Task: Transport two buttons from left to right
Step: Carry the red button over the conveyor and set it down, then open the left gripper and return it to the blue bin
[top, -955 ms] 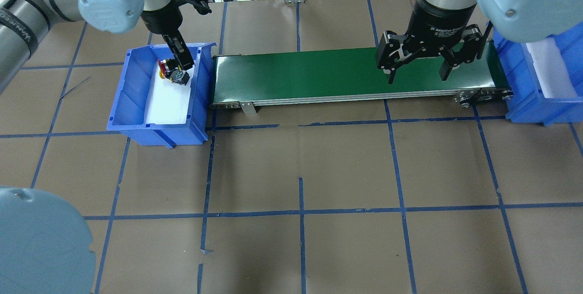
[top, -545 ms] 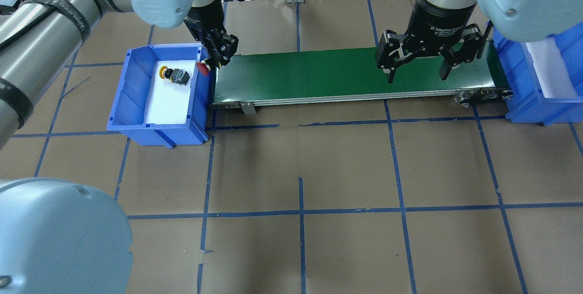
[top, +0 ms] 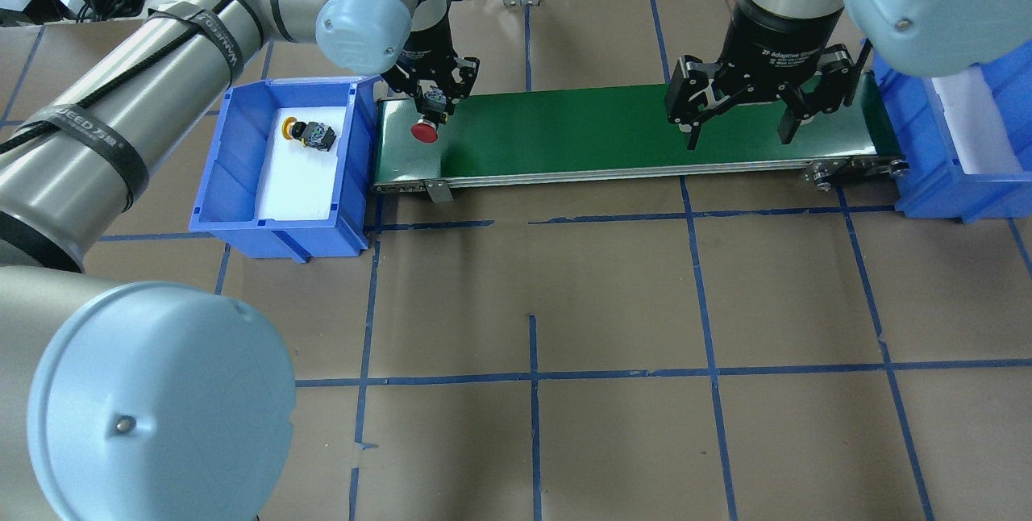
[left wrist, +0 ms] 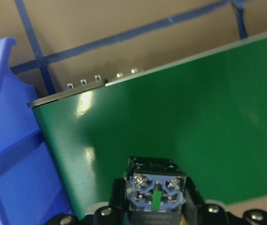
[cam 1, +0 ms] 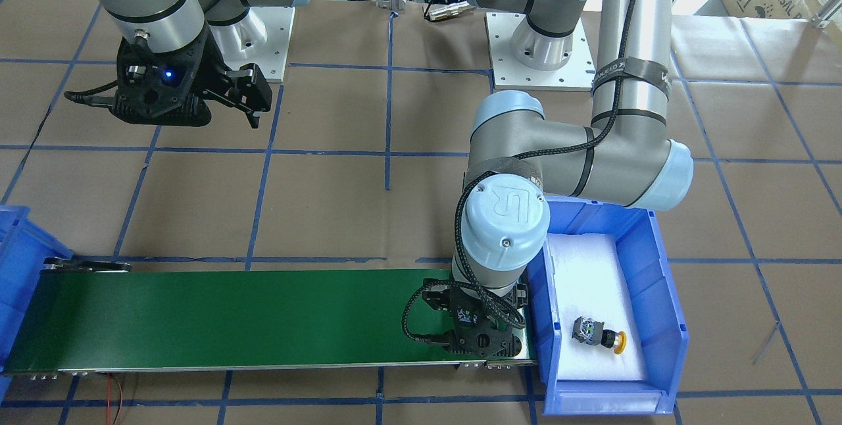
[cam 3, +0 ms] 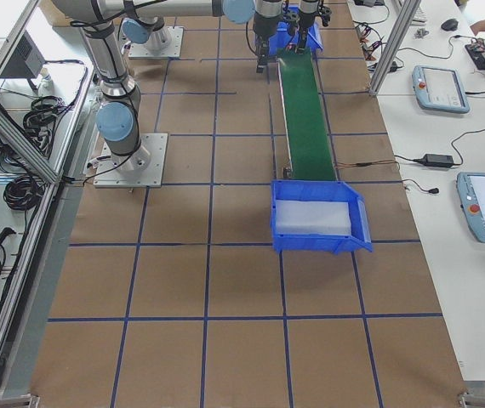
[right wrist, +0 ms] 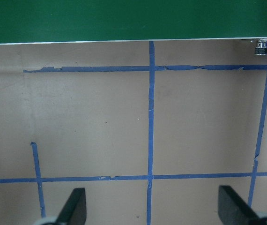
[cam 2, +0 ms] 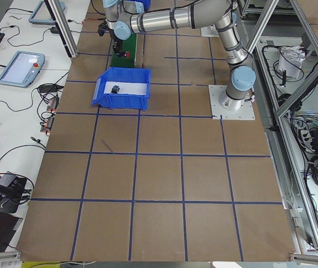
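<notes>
In the upper left of the overhead view, the left pincer is clamped on the red button by its body. The mushroom cap points down over the near end of the green conveyor belt, just past the wall of the left bin. The wrist view shows the grey contact block facing the camera, so the cap would likely meet the belt first. Whether it touches yet cannot be told.

The yellow button lies on its side on white padding in that bin, awaiting its turn.

At upper right, the right pincer hangs spread wide and empty over the table beside the belt's far stretch. It seems posted there to catch what arrives and pass it to the right bin.
</notes>
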### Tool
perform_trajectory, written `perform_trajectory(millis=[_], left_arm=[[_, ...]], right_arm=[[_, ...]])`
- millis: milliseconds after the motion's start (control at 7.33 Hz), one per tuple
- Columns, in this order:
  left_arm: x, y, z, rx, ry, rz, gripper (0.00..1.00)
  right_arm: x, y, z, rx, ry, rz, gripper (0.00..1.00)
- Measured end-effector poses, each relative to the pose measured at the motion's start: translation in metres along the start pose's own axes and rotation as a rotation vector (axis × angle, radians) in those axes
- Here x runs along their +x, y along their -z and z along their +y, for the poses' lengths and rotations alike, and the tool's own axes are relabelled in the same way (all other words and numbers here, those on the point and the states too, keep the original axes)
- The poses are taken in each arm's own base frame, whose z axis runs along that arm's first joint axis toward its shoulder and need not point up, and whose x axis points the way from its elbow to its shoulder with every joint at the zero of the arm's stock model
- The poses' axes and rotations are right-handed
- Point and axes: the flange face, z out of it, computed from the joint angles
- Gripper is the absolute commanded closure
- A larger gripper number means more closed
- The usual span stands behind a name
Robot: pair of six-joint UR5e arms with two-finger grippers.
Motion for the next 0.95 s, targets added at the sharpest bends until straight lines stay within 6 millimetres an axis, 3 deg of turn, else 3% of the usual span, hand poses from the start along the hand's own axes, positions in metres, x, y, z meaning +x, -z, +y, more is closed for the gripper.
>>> perform_trajectory(millis=[136,273,409,545,955], left_arm=[[0.005,-0.009,0.0,-0.007,0.04,-0.001,0.87],[0.01,-0.018,0.0,-0.017,0.056,-0.007,0.71],[0.013,-0.023,0.0,-0.022,0.06,-0.011,0.07],[0.015,-0.027,-0.001,-0.023,0.062,-0.013,0.0],[0.012,-0.018,-0.003,0.003,0.053,-0.009,0.0]], right_arm=[[0.0,0.0,0.0,-0.001,0.0,-0.002,0.0],[0.0,0.0,0.0,-0.001,0.0,-0.003,0.0],[0.0,0.0,0.001,0.0,0.0,-0.003,0.0],[0.0,0.0,0.0,-0.001,0.0,-0.001,0.0],[0.001,-0.001,0.0,-0.002,0.01,0.003,0.0]])
